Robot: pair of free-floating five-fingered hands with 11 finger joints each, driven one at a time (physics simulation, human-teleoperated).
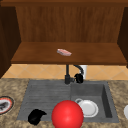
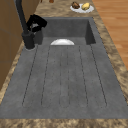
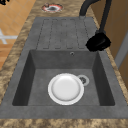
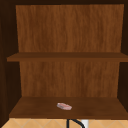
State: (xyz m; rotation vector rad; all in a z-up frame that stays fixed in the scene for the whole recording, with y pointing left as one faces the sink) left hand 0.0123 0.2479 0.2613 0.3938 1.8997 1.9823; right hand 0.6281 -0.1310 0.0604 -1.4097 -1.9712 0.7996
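Black right hand [image 1: 79,78] is curled round the black tap lever [image 1: 73,79] behind the grey sink basin w/ white plate [image 3: 65,88]; turn gently. Left hand [image 1: 35,116] hangs curled, empty, in front of the counter.

Stuff around the kitchen sink

A white plate [image 3: 65,88] lies flat in the sink [image 3: 62,32] basin, just beside the drain. A red ball [image 1: 67,114] shows in front of the sink. A small pink thing [image 1: 64,52] lies on the bottom cabinet shelf [image 1: 100,53]. The counter [image 2: 62,8] has a dark-patterned dish [image 1: 5,105] on the left and a food plate [image 2: 82,7] on the right.
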